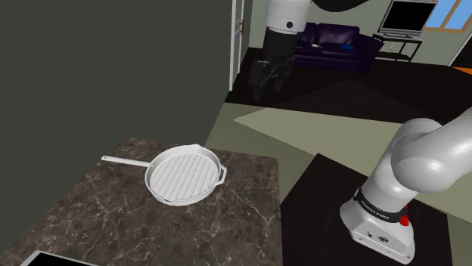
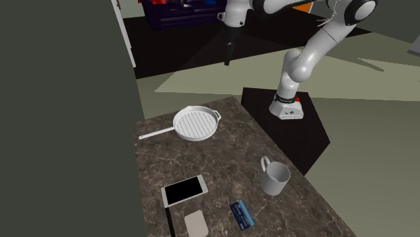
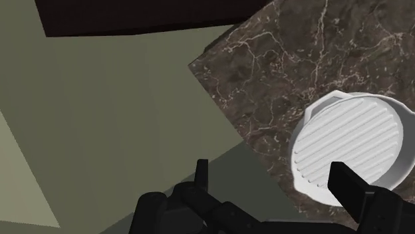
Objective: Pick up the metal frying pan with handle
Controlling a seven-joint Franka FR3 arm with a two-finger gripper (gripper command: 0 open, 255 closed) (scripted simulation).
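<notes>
Frying pan (image 1: 181, 178) well below raised jaws

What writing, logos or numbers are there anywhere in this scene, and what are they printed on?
No text here can be read with certainty.
On the dark band around the arm's base: pale lettering, too small to read.
On the blue card lying on the table: faint marks, too small to read.
On the frying pan, the mug and the tablet: no writing seen.

White ridged pan (image 1: 181, 177); dark brown veined counter (image 1: 106, 219).
</notes>
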